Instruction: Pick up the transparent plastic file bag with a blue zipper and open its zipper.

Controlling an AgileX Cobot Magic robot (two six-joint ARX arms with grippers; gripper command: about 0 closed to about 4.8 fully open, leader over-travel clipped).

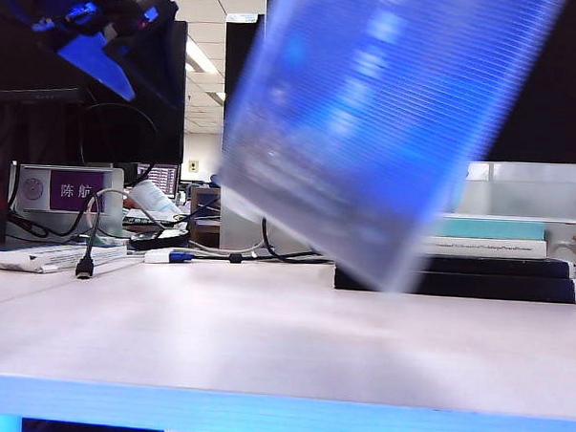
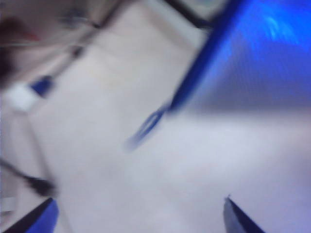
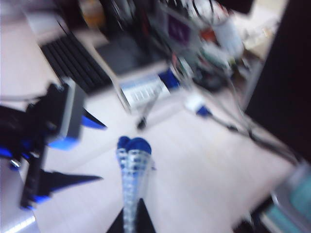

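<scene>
Translucent blue file bag (image 1: 388, 125) hanging tilted above the table (image 1: 263, 339), right gripper (image 3: 132, 213) pinched shut on its edge, left gripper (image 1: 109, 36) high beside it — jaws wide apart, empty — stacked books (image 1: 487, 258) behind.

1. One file bag (image 1: 368, 124), hanging blurred in the upper middle of the exterior frame.
2. Two grippers of mine: my left gripper (image 1: 109, 50), fingers spread apart, in the upper left of the exterior frame; my right gripper (image 3: 130, 213), closed on the bag's edge.
3. One stack of books (image 1: 487, 258) at the right of the exterior frame; I count about four, blur makes that unsure.
4. One table (image 1: 263, 349).
5. One nameplate (image 1: 76, 190) at the left.
6. One loose cable plug (image 1: 84, 267) at the left.
</scene>
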